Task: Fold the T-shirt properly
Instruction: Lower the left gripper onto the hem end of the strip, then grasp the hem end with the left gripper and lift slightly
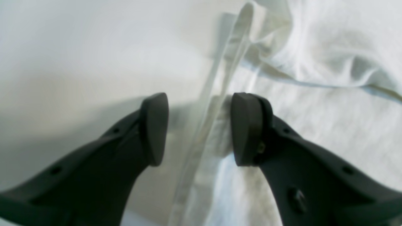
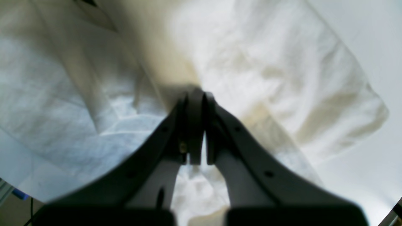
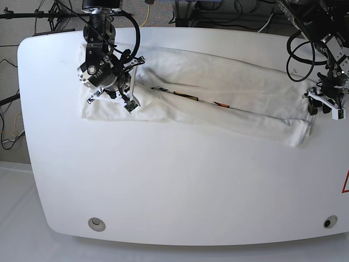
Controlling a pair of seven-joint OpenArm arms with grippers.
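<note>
The white T-shirt (image 3: 229, 87) lies as a long folded band across the far half of the table, with thin slivers of its print (image 3: 185, 96) showing along a fold. My right gripper (image 3: 129, 105) is down on the band's left end. In the right wrist view that gripper (image 2: 196, 94) is shut, and creases of the T-shirt (image 2: 282, 78) run in to its tips. My left gripper (image 3: 325, 112) hovers at the band's right end. It is open (image 1: 199, 125), straddling the T-shirt's hem edge (image 1: 216, 81), one finger (image 1: 154, 125) over bare table.
The white table (image 3: 180, 180) has rounded corners and a round insert (image 3: 96, 222) near its front left. Cables and stands (image 3: 218, 11) crowd the space behind the far edge. A red warning mark (image 3: 346, 183) sits at the table's right edge.
</note>
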